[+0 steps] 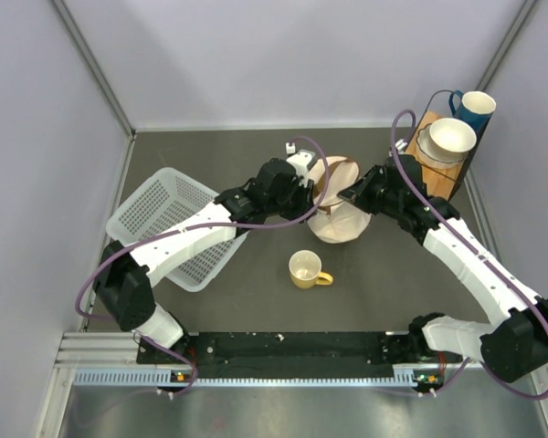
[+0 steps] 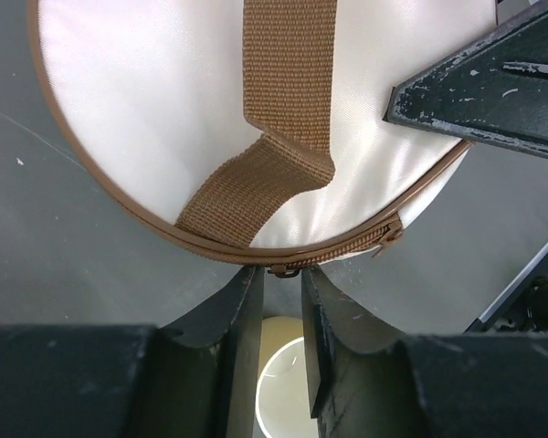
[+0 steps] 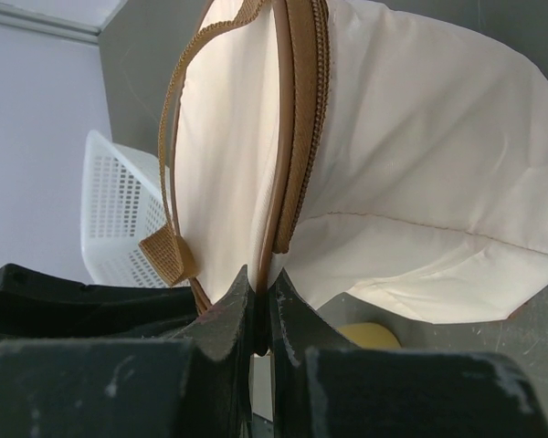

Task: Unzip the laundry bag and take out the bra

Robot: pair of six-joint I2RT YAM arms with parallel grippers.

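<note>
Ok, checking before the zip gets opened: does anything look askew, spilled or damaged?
Nothing looks spilled or damaged. The bag is tipped up on its edge rather than lying flat, its zipped rim pinched by the right gripper. The white basket sits at an angle to the table's edges.

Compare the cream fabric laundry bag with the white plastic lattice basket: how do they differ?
The laundry bag is soft, solid cloth with brown trim; the basket is stiff, open lattice. The right gripper pinches the bag's rim; no gripper holds the basket. Both are pale.
</note>
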